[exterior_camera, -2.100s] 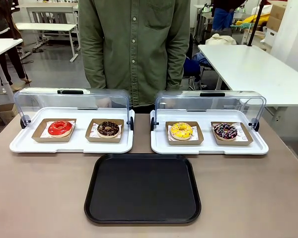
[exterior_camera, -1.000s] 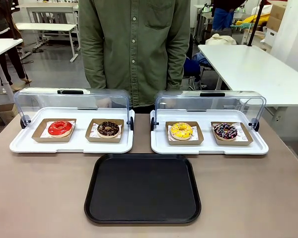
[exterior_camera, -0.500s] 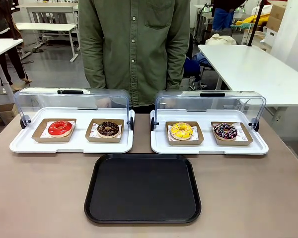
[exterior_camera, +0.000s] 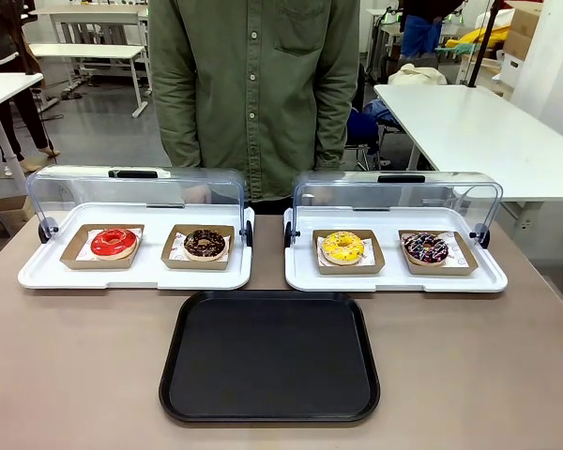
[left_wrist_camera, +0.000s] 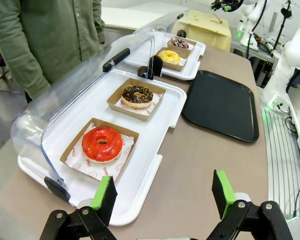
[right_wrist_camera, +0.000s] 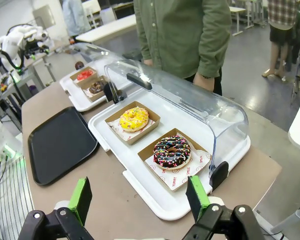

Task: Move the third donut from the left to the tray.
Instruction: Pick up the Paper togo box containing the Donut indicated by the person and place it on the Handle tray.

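Front view: the yellow donut (exterior_camera: 342, 247) sits on its brown paper square in the right white tray (exterior_camera: 394, 278), at that tray's left end. The clear lid (exterior_camera: 394, 192) stands flipped up behind it. A dark sprinkle donut (exterior_camera: 425, 247) lies just beside it in the same tray. The left white tray (exterior_camera: 131, 274) holds a red donut (exterior_camera: 114, 242) and a chocolate donut (exterior_camera: 205, 243). The black tray (exterior_camera: 267, 361) lies flat on the brown tabletop (exterior_camera: 75, 375), just in front of the two white trays and apart from the yellow donut. A person in a green shirt (exterior_camera: 253, 94) stands at the far side.

In the left wrist view, the left pincer (left_wrist_camera: 164, 195) has its two green-tipped fingers spread wide. It grasps nothing and hangs over the tabletop by the red donut's end. In the right wrist view, the right pincer (right_wrist_camera: 140, 196) is spread wide too. It grasps nothing and hangs by the end of the tray near the dark sprinkle donut.
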Controlling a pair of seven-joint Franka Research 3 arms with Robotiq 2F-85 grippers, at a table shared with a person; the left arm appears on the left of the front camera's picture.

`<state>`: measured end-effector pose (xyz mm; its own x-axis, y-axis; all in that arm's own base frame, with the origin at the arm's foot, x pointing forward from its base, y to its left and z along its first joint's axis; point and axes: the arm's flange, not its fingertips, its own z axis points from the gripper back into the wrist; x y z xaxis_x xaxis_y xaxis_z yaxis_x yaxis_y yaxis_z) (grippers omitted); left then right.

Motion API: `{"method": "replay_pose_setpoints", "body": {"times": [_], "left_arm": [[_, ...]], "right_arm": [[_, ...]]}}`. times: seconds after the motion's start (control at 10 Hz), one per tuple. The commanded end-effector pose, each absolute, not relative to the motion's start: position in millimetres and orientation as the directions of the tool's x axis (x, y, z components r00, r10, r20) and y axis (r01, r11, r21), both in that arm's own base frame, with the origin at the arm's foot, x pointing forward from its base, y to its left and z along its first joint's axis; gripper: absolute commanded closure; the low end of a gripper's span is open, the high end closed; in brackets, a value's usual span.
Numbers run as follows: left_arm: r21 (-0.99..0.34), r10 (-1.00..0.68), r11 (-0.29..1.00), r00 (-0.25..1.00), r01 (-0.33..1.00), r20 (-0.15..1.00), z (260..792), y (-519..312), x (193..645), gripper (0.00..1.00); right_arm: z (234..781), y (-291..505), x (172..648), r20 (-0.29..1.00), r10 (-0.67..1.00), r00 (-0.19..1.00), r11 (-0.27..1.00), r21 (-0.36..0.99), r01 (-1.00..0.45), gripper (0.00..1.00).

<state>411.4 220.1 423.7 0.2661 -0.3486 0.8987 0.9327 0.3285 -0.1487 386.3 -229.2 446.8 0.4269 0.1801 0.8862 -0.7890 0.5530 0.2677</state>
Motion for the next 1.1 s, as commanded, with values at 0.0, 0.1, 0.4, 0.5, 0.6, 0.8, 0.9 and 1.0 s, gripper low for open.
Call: {"method": "replay_pose_setpoints", "body": {"times": [0.0,0.1,0.4,0.5,0.6,0.8,0.9,1.0], "left_arm": [[-0.145,-0.351,0.327,0.262,0.934,0.899,425.8,221.0,411.8,0.00],[-0.145,-0.351,0.327,0.262,0.934,0.899,425.8,221.0,411.8,0.00],[-0.145,-0.351,0.327,0.262,0.934,0.899,425.8,221.0,411.8,0.00],[-0.145,-0.351,0.327,0.262,0.934,0.899,425.8,221.0,411.8,0.00],[-0.145,-0.351,0.327,0.262,0.934,0.899,425.8,221.0,411.8,0.00],[-0.145,-0.351,0.327,0.262,0.934,0.899,425.8,221.0,411.8,0.00],[-0.145,-0.351,0.327,0.262,0.934,0.899,425.8,221.0,411.8,0.00],[-0.145,-0.351,0.327,0.262,0.934,0.899,425.8,221.0,411.8,0.00]], "right_arm": [[448.0,-229.6,388.2,0.901,0.169,0.400,0.546,0.252,-0.799,0.00],[448.0,-229.6,388.2,0.901,0.169,0.400,0.546,0.252,-0.799,0.00],[448.0,-229.6,388.2,0.901,0.169,0.400,0.546,0.252,-0.799,0.00],[448.0,-229.6,388.2,0.901,0.169,0.400,0.546,0.252,-0.799,0.00],[448.0,-229.6,388.2,0.901,0.169,0.400,0.546,0.252,-0.799,0.00],[448.0,-229.6,388.2,0.901,0.169,0.400,0.546,0.252,-0.799,0.00],[448.0,-229.6,388.2,0.901,0.169,0.400,0.546,0.252,-0.799,0.00],[448.0,-229.6,388.2,0.901,0.169,0.400,0.546,0.252,-0.799,0.00]]}}
